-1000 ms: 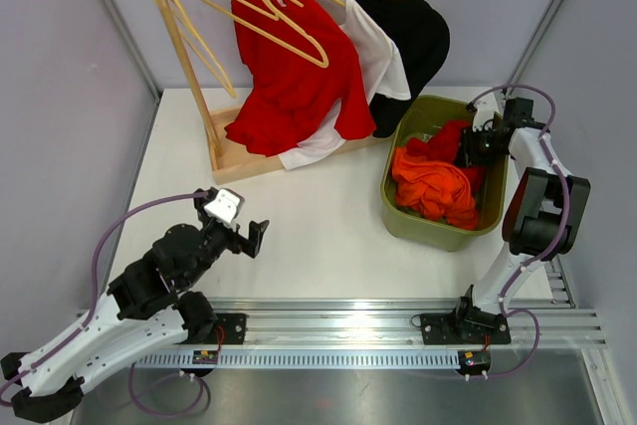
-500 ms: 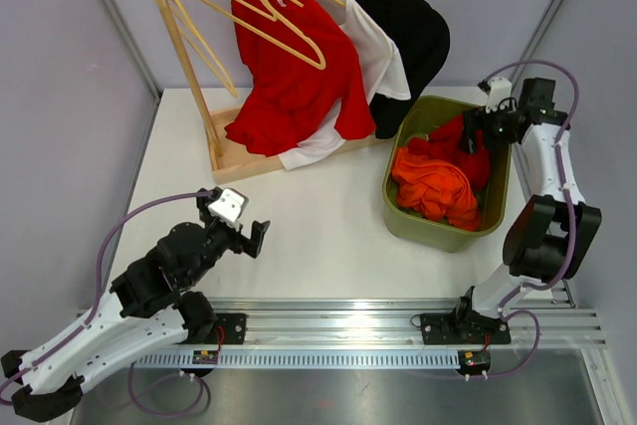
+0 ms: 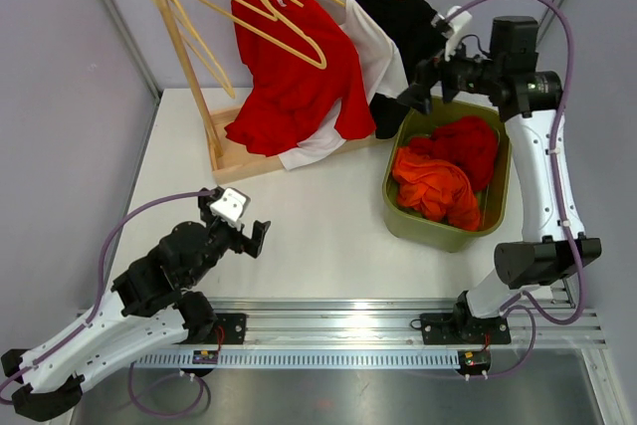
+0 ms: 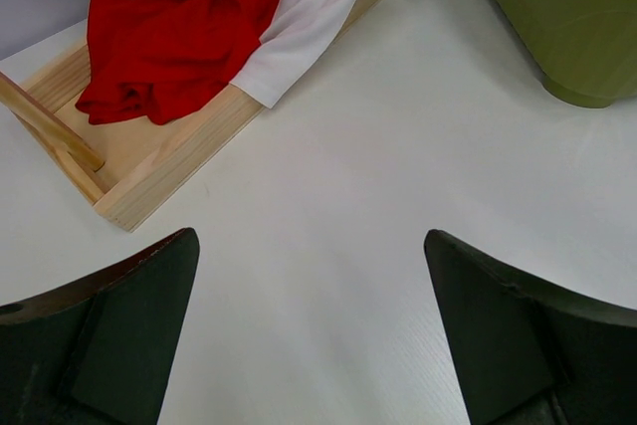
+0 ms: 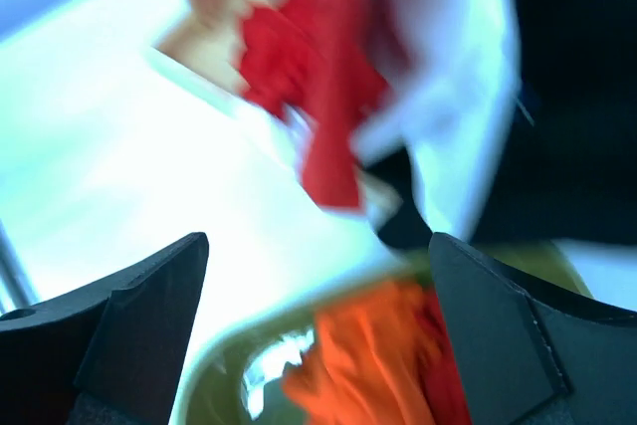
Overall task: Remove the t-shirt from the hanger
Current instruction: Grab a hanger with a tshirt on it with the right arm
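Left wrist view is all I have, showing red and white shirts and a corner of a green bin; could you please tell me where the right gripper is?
Observer: The right gripper hangs over the far left rim of the bin, close beside the black shirt on the rack.
Operator: Is it holding anything, please?
Observer: No. The right wrist view shows its fingers wide apart with nothing between them.
Operator: Thank you. What lies in the bin?
Observer: An orange cloth at the front and a red cloth behind it.
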Controlling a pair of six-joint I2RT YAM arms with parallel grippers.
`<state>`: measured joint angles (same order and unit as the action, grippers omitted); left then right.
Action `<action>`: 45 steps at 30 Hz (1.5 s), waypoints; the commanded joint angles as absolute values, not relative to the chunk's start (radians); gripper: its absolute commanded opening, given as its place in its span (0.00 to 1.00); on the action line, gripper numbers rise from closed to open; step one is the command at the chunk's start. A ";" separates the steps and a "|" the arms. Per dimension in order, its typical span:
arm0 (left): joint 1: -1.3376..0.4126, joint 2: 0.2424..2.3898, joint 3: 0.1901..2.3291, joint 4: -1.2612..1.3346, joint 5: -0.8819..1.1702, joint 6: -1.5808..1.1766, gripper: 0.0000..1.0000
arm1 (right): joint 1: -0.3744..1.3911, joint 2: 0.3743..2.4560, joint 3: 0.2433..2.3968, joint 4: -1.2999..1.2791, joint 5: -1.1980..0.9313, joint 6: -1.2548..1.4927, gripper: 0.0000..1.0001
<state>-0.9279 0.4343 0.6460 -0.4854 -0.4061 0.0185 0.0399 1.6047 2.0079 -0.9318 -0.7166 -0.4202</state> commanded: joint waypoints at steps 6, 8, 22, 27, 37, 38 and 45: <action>-0.923 0.433 0.649 -0.469 -0.459 0.028 0.99 | 0.257 1.737 2.225 -0.594 -0.735 -0.126 0.99; -0.923 0.437 0.647 -0.469 -0.468 0.029 0.99 | 0.302 1.799 2.293 -0.603 -0.634 -0.140 1.00; -0.922 0.482 0.649 -0.477 -0.486 0.040 0.99 | 0.390 2.126 2.631 -0.572 -0.362 -0.092 0.71; -0.922 0.506 0.652 -0.483 -0.479 0.044 0.99 | 0.391 2.158 2.612 -0.563 -0.400 -0.092 0.53; -0.919 0.514 0.647 -0.476 -0.468 0.046 0.99 | 0.399 2.218 2.654 -0.540 -0.436 -0.106 0.38; -0.919 0.515 0.647 -0.477 -0.468 0.046 0.99 | 0.400 2.220 2.654 -0.538 -0.439 -0.106 0.34; -0.914 0.526 0.647 -0.476 -0.463 0.044 0.99 | 0.407 2.197 2.675 -0.519 -0.465 -0.133 0.00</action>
